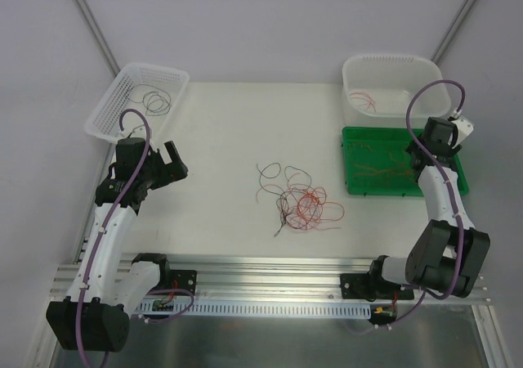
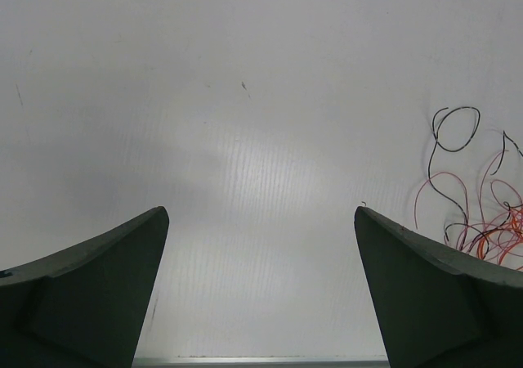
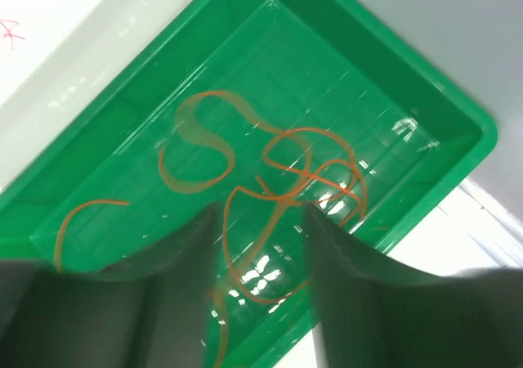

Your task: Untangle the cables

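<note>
Red, orange and dark cables point(image 1: 301, 206) sit knotted mid-table in the top view, with loose dark loops trailing off to the left. Sorted strands lie in three bins: dark ones in the white mesh basket point(image 1: 110, 110), red in the white tub point(image 1: 359, 65), orange in the green tray point(image 1: 384, 192). Left gripper point(image 1: 175, 163) hovers well apart from the knot. No writing is readable here.

Left wrist view: fingers are spread wide over bare table with nothing between them. The knot's edge shows only at far right, so the approach is off-axis. Risk: the strands are hair-thin and interlooped, so a pinch likely catches several at once and drags the whole clump instead of freeing one. A single strand could also slip through the pads. No labels.

Right wrist view: right gripper point(image 3: 261, 217) is well above the green tray, fingers apart with a narrow gap, clamped on nothing that I can confirm. An orange strand runs through that gap. Risk: if the strand snags on a finger during retreat, it gets lifted out of the tray and back onto the table. Finger blur hides the contact, so I can't tell whether it touches. No brand or text visible.
</note>
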Tool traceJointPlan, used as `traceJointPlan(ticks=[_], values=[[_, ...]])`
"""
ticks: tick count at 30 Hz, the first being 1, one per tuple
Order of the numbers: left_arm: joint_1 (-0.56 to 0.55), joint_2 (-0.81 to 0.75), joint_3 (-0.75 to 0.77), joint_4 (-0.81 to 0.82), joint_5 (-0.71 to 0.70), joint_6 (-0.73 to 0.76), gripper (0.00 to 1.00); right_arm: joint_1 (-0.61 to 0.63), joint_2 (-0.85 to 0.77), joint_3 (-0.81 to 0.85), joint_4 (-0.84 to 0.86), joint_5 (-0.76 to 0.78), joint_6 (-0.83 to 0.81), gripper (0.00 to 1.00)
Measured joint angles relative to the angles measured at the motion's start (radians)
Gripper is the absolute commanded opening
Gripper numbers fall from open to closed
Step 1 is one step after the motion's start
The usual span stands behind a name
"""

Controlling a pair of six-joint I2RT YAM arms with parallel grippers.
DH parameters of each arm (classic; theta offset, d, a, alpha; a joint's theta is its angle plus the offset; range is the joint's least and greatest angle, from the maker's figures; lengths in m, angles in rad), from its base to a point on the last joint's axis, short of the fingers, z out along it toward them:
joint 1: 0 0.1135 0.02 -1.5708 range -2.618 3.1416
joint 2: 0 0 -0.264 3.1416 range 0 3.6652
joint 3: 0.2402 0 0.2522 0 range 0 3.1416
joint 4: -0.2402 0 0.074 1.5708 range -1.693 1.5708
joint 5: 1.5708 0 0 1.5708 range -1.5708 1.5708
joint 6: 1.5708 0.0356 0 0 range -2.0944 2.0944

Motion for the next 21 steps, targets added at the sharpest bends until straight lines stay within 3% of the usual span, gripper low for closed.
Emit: traceJointPlan(ticks=[4,11,17,21], values=[[0.000,0.000,0.000,0.000,0.002,0.000,0.99,0.007,-0.016,0.009,-0.058,-0.019,0.014,0.83],[0.000,0.011,0.000,0.002,0.048,0.001,0.99,0.162,-0.062,0.105,-0.187,-0.157,-0.035,0.85],[0.000,0.034,0.000,0.003,0.095,0.003,0.99,0.451,-0.091,0.090,-0.248,-0.365,-0.095,0.86],[0.000,0.059,0.000,0.007,0.143,0.008,0.99,0.662,-0.091,0.022,-0.283,-0.411,-0.100,0.86]])
